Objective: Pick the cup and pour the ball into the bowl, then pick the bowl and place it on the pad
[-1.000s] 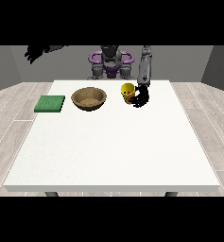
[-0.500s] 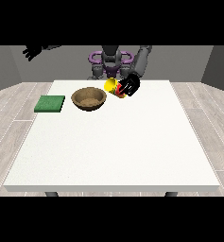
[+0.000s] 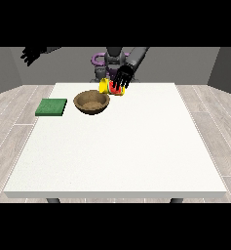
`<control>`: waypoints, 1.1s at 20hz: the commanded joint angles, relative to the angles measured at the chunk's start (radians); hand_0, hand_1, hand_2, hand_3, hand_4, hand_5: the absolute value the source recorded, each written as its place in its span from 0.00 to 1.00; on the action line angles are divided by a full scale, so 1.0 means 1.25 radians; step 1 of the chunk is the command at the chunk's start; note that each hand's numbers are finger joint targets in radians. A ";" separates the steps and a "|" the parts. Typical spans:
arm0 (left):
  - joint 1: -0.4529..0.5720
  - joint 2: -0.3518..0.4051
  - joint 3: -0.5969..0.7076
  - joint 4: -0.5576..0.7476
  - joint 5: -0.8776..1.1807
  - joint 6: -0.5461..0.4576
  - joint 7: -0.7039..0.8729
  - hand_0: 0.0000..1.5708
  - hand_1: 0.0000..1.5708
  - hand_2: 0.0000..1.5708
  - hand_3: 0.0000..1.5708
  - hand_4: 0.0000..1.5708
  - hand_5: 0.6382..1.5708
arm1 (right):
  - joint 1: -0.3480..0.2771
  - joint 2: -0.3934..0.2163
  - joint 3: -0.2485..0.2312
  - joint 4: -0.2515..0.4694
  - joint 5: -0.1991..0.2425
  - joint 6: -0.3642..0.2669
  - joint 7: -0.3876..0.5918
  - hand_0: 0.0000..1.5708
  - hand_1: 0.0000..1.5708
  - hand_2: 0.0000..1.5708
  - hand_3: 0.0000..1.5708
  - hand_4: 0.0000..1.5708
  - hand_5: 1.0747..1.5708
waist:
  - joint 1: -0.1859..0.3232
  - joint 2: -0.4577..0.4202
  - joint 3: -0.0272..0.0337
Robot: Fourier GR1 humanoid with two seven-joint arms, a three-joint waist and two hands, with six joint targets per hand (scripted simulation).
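Observation:
A yellow cup (image 3: pixel 105 86) with a red patch is held tipped on its side just above the right rim of the brown bowl (image 3: pixel 91 102). The hand at the view's right (image 3: pixel 122 78) is curled round the cup from behind. I cannot see the ball. The green pad (image 3: pixel 51 107) lies flat on the table to the left of the bowl. The hand at the view's left (image 3: pixel 30 54) is raised high off the table's far left with its fingers spread.
The white table (image 3: pixel 117 151) stretches wide toward the camera in front of the bowl and pad. The robot's torso (image 3: pixel 107 61) stands behind the far edge.
The cup was lifted from the table, carried left toward the bowl and tipped over further. The hand at the view's left stayed raised, drifting slightly.

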 commanded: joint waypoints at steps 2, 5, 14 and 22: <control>-0.083 -0.023 -0.135 0.011 -0.121 -0.081 0.203 0.83 0.83 1.00 1.00 0.94 0.95 | -0.056 0.002 0.017 0.059 0.019 -0.009 -0.001 0.00 0.00 0.00 0.11 0.45 0.98 | -0.011 -0.010 -0.0005; -0.120 -0.023 -0.194 0.023 -0.194 -0.124 0.296 0.87 0.87 1.00 1.00 0.84 0.99 | -0.071 0.009 0.030 0.061 0.024 -0.004 -0.004 0.00 0.00 0.00 0.10 0.44 0.97 | -0.035 -0.015 -0.0009; -0.154 -0.024 -0.342 -0.050 -0.301 -0.367 0.392 0.26 0.26 0.85 0.99 0.65 1.00 | -0.140 0.033 0.049 0.099 0.037 -0.034 0.001 0.00 0.00 0.00 0.21 0.44 0.97 | -0.055 -0.012 -0.0018; -0.152 -0.024 -0.321 -0.139 -0.327 -0.451 0.319 0.00 0.00 0.67 0.98 0.70 1.00 | -0.106 0.045 0.047 0.107 0.068 -0.063 -0.053 0.00 0.00 0.00 0.09 0.46 0.95 | 0.018 -0.008 -0.0023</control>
